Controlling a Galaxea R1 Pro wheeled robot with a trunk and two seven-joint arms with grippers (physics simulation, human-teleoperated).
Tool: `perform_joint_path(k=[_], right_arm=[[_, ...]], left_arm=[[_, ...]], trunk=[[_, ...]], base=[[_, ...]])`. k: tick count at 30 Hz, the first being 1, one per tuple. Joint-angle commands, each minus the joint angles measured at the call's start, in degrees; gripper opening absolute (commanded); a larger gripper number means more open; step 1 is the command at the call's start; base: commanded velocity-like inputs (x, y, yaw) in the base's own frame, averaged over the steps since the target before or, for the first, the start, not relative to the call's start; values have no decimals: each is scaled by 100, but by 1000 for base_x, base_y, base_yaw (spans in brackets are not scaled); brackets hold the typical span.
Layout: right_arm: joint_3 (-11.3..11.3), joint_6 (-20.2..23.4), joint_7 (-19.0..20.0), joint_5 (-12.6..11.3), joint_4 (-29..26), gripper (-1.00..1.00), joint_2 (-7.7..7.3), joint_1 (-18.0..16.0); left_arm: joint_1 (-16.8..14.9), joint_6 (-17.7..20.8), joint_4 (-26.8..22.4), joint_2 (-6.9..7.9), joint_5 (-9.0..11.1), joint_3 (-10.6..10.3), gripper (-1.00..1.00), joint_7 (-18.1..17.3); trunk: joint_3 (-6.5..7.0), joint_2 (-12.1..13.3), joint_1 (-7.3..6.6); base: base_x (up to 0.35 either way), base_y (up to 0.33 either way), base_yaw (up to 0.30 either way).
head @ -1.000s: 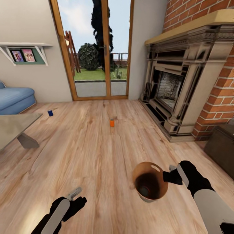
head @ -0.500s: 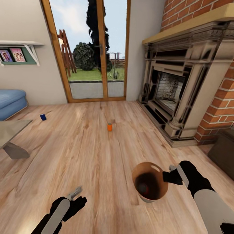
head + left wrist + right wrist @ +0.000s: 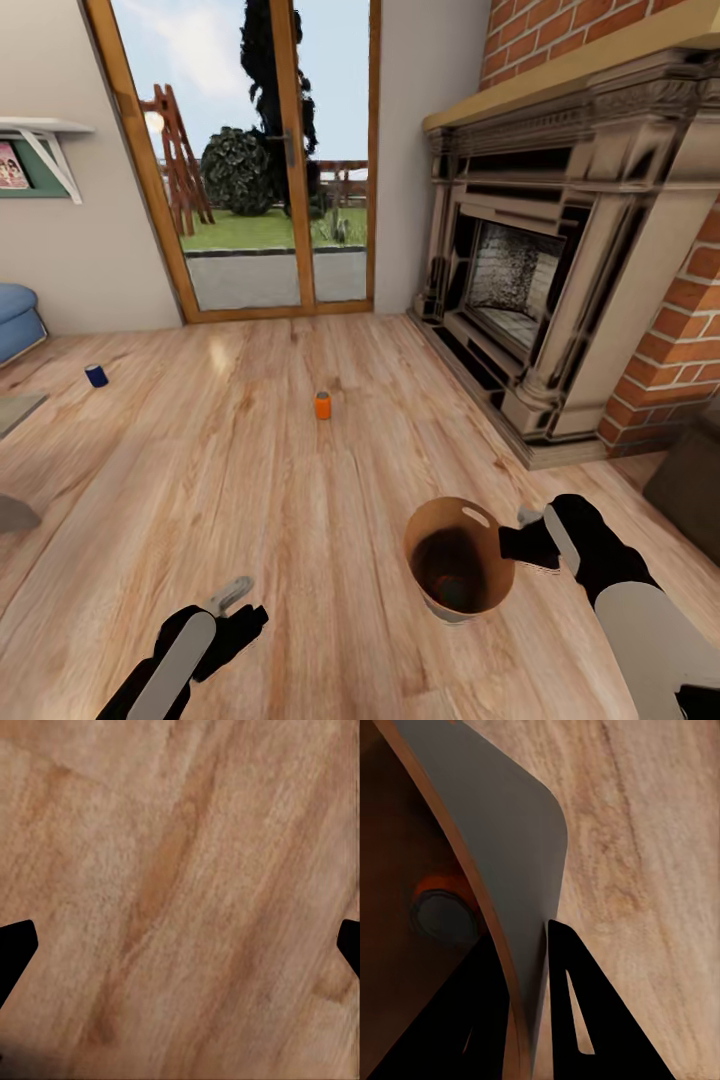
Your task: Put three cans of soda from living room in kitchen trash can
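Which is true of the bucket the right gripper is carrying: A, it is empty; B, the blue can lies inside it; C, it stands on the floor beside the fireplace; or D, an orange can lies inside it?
D: the right wrist view shows an orange can lying at the bottom of the bucket, whose wall the right gripper pinches, while the blue can stands on the floor.

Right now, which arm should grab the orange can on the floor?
Left. The left gripper hangs free with jaws open, while the right gripper is clamped on the trash can rim. The orange can stands ahead, likely a drive away.
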Motion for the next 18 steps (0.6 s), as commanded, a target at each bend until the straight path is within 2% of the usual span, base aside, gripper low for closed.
perform_joint_path(k=[1, 4, 7, 10, 15, 18], right_arm=[[-11, 7, 34, -144, 60, -100, 3, -10], [-28, 7, 34, -145, 434, -100, 5, -71], [-38, 7, 34, -139, 1086, -100, 6, -327], [-41, 7, 34, -137, 1415, -100, 7, -468], [-22, 7, 36, -132, 1546, -100, 28, -525], [51, 7, 39, -114, 1546, -100, 156, -509]], left_arm=[[0, -2, 2, 0, 0, 1, 100, 0], [0, -3, -2, 0, 0, 1, 100, 0], [0, -1, -3, 0, 0, 2, 100, 0], [0, -1, -3, 0, 0, 2, 100, 0], [0, 1, -1, 0, 0, 2, 100, 0], [0, -1, 0, 0, 0, 2, 100, 0]], trunk=[[1, 0, -1], [0, 0, -1], [0, 0, -1], [0, 0, -1], [0, 0, -1], [0, 0, -1]], base=[[343, 3, -5], [343, 8, -3], [344, 16, -1], [344, 21, 0], [343, 22, 0], [343, 23, 0]])
